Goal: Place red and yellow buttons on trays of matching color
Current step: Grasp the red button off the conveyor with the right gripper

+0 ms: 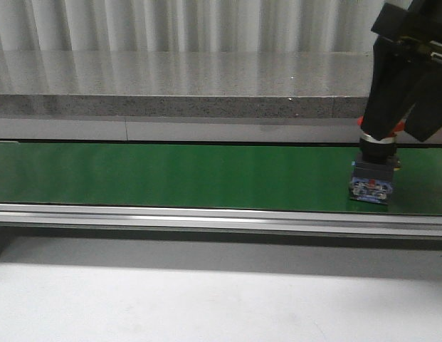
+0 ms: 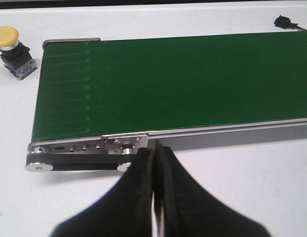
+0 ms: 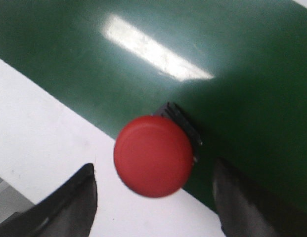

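Seen on the green conveyor belt (image 1: 171,174): one red button (image 3: 153,155), upright near the belt's edge, between the spread fingers of the right gripper (image 3: 155,197) and touching neither. Parked off the belt's long near side over the white table (image 2: 242,187): the left gripper (image 2: 155,197), fingers pressed together on nothing. Well beyond it, past the belt's far corner: one yellow button (image 2: 12,52), upright.

A green belt (image 1: 171,174) crosses the middle of my front view, a metal rail (image 1: 206,217) below it, a grey stone ledge (image 1: 171,82) above.
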`<control>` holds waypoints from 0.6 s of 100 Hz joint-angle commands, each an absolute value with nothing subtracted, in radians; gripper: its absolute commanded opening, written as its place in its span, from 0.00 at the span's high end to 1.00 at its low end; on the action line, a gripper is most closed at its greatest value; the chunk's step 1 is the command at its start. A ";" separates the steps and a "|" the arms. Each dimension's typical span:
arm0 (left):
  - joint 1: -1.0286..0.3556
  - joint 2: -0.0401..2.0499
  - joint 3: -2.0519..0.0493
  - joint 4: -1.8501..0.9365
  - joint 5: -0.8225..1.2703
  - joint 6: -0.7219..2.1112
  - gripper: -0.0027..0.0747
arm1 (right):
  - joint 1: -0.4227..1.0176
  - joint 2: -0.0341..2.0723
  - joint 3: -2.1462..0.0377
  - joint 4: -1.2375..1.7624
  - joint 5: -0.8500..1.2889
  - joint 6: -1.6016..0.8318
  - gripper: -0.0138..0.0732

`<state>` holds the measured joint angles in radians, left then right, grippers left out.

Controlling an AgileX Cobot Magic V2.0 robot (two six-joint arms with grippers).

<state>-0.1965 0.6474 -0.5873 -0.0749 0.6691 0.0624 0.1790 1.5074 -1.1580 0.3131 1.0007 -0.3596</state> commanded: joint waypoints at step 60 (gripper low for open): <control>-0.205 0.647 -0.614 -0.082 0.601 0.062 0.99 | 0.125 1.415 -1.212 0.340 0.887 -0.428 0.68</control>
<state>-0.1965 0.6474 -0.5873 -0.0749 0.6691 0.0624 0.1591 1.4891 -1.1669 0.3156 0.9363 -0.4290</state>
